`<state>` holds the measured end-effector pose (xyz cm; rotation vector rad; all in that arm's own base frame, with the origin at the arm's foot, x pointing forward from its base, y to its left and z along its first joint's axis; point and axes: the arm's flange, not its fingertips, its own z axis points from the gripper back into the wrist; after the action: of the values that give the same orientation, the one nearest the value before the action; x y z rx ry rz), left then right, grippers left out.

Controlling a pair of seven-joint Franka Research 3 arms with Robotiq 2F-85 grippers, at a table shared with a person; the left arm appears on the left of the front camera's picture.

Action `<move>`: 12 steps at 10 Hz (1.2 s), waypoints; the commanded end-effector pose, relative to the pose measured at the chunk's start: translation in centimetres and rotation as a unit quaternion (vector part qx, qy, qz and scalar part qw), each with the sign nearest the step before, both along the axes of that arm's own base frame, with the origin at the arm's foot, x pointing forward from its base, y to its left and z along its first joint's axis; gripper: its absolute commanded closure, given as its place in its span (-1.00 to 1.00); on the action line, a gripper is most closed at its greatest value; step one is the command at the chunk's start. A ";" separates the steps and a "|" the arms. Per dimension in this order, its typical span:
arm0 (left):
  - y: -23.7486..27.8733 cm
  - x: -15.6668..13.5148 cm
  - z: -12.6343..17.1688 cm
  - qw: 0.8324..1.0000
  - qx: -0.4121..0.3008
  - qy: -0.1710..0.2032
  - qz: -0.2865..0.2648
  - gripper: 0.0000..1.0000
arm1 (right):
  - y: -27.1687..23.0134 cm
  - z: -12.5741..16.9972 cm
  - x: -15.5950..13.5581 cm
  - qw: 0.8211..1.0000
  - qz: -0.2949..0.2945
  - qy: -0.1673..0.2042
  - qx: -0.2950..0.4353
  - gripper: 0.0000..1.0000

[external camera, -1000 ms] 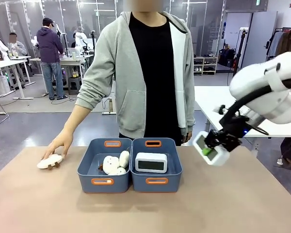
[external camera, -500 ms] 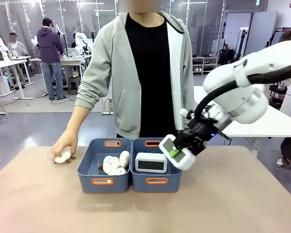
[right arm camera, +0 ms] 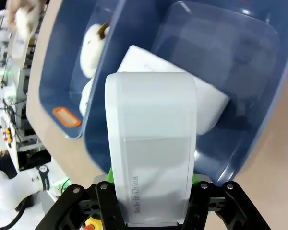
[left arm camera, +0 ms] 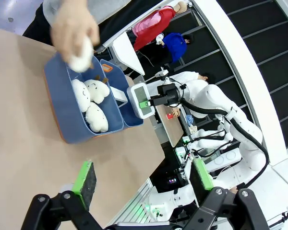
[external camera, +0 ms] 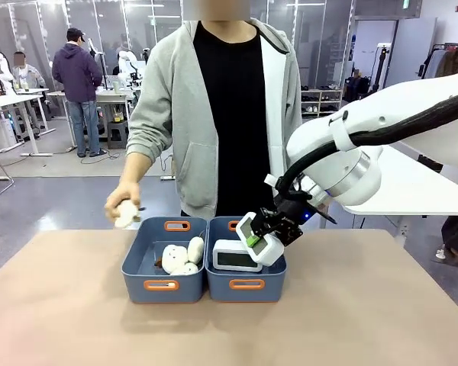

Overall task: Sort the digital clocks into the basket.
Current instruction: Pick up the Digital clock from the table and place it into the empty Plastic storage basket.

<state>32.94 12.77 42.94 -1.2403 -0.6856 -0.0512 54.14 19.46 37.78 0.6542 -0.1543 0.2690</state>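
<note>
- The right gripper (external camera: 259, 238) has its jaws pinching a white rounded-rectangular plastic digital clock (external camera: 258, 239), with green pads on both sides of it.
- This held clock hangs tilted just above the right blue rectangular plastic basket (external camera: 246, 287), over the right part of its opening, and it does not touch the floor of the basket.
- A second white plastic clock with a grey screen (external camera: 233, 257) is already inside the right basket, standing with its screen toward the robot's side.
- In the right wrist view the held clock (right arm camera: 152, 143) covers part of the second clock (right arm camera: 206, 103) below it.
- A twin blue plastic tub (external camera: 162, 287) touches the right basket on its left side, and it contains several lumpy cream mushroom-like pieces (external camera: 182, 257).
- The person's hand (external camera: 124, 210) holds one more cream piece in the air, above and to the left of the right basket, over the far left corner of the twin tub.
- The left gripper (left arm camera: 143, 179) has its jaws spread wide with nothing between them, above the brown worktop (external camera: 366, 320), well apart from the right basket.
</note>
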 end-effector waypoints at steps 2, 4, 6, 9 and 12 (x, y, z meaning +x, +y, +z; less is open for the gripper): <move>-0.1 0.0 0.1 1.000 -0.003 -0.001 -0.001 -1.00 | -0.4 -1.4 0.7 0.999 -0.039 -0.016 0.017 1.00; -0.1 0.0 0.1 1.000 -0.003 -0.001 -0.001 -1.00 | -0.8 -1.6 0.2 0.999 -0.032 -0.011 0.014 -0.31; -0.1 0.0 0.1 1.000 -0.003 -0.001 -0.001 -1.00 | -1.3 -1.2 -0.1 0.999 -0.033 -0.011 0.020 -0.66; -0.1 0.0 0.1 1.000 -0.003 -0.001 -0.001 -1.00 | -1.8 -0.7 -0.7 0.999 -0.033 -0.013 0.026 -1.00; -0.1 0.0 0.1 1.000 -0.003 -0.001 -0.001 -1.00 | -2.1 0.9 -1.9 0.999 -0.022 -0.029 0.036 -1.00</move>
<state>32.94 12.77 42.94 -1.2403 -0.6856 -0.0511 53.47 17.94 38.46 0.6822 -0.2129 0.2136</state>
